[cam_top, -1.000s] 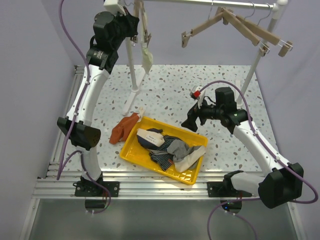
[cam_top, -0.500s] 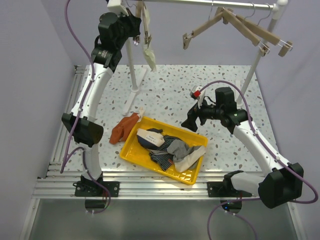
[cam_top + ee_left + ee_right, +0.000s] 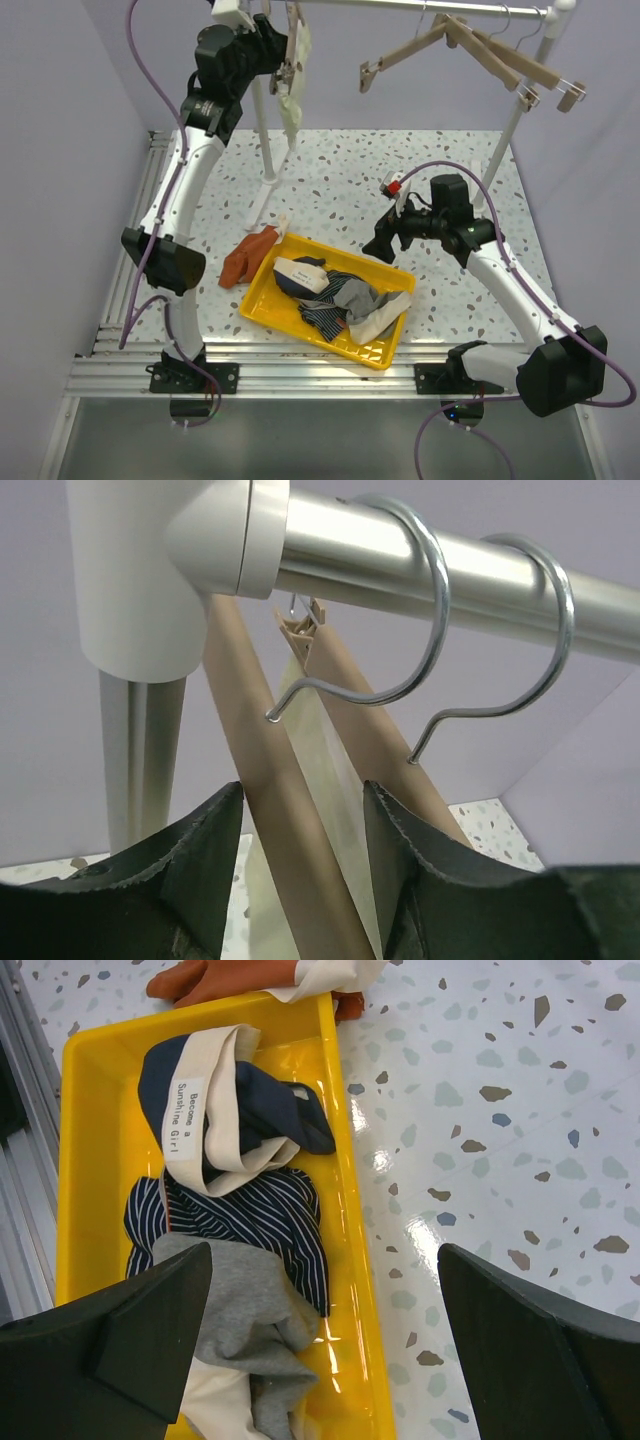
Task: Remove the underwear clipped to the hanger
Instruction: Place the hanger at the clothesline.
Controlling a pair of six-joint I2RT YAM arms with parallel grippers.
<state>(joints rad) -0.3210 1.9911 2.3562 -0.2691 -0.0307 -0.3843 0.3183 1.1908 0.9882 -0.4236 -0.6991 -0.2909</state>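
A pale cream-green underwear (image 3: 292,105) hangs clipped to a wooden hanger (image 3: 288,72) at the left end of the rail. My left gripper (image 3: 280,50) is up at that hanger. In the left wrist view its jaws (image 3: 302,790) stand open on either side of one hanger arm (image 3: 250,730), with the pale cloth (image 3: 320,750) just behind. My right gripper (image 3: 378,245) hovers open and empty (image 3: 325,1260) over the yellow tray (image 3: 262,300). The tray holds a navy (image 3: 270,1100), a striped (image 3: 250,1220) and a grey (image 3: 250,1320) underwear. An orange-red one (image 3: 245,258) lies on the table beside the tray.
Bare wooden hangers (image 3: 470,50) hang further right on the metal rail (image 3: 400,550). White rack posts (image 3: 265,130) (image 3: 515,120) stand on the speckled table. Purple walls close in on the left and at the back.
My left gripper has risen toward the rail and its jaws have opened. The hanger and pale underwear have shifted a little. The right arm has not moved.
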